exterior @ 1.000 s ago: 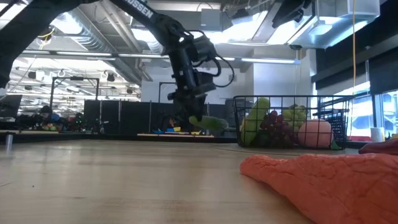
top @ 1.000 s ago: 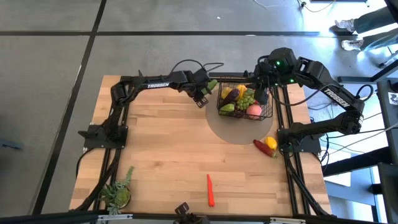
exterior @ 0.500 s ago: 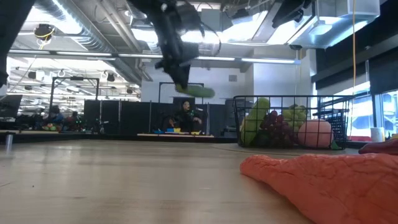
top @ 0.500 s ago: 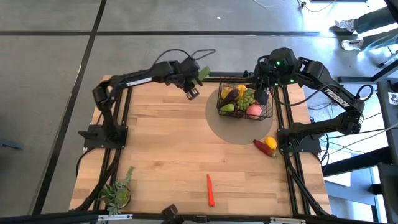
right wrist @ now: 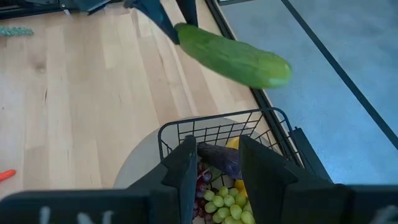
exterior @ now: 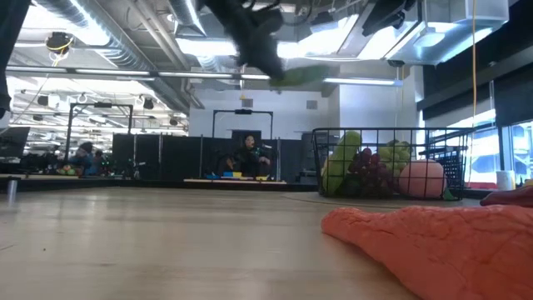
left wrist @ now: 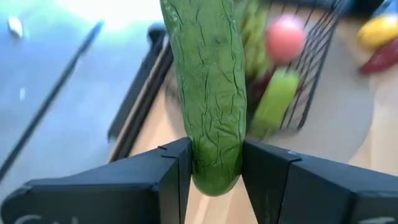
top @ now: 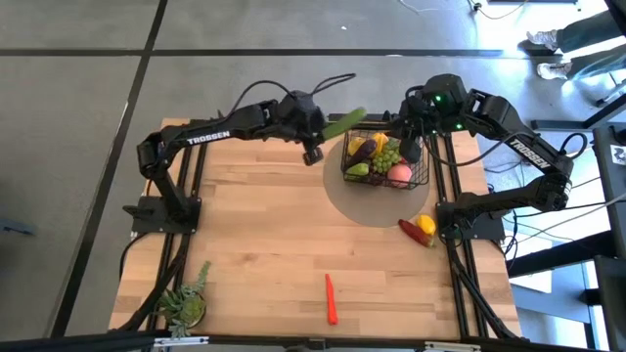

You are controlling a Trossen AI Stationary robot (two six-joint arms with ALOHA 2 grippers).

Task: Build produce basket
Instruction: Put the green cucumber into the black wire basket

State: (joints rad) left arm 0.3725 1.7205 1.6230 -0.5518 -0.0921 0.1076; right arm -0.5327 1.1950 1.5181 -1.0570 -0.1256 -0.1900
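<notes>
My left gripper [top: 326,125] is shut on a green cucumber [top: 346,119], high in the air by the far left corner of the black wire basket [top: 423,178]; the low view shows the cucumber [exterior: 296,76] well above the basket's rim [exterior: 379,131]. The basket holds an eggplant [right wrist: 219,158], green grapes [top: 390,154], a peach [top: 399,173] and other produce. My right gripper [right wrist: 217,163] hovers open over the basket with nothing between its fingers. An orange carrot [top: 331,299] lies near the front edge. My left gripper pinches one end of the cucumber [left wrist: 214,173] between its two fingers. The fingers come from the table's left, slanting down, and the cucumber sticks out ahead of them, along them. It is lifted clear, its free end [right wrist: 277,70] toward the basket.
A red pepper [top: 411,231] and a yellow fruit [top: 426,224] lie right of the basket's grey round mat [top: 342,200]. A pineapple lies at the near left corner. Bare wood fills the table's middle and left.
My left gripper has risen from just above the table beside the basket to well above its rim, swinging toward the far edge and then right toward the basket, rolling as it went. The cucumber has stayed in its fingers. The right arm has kept still.
</notes>
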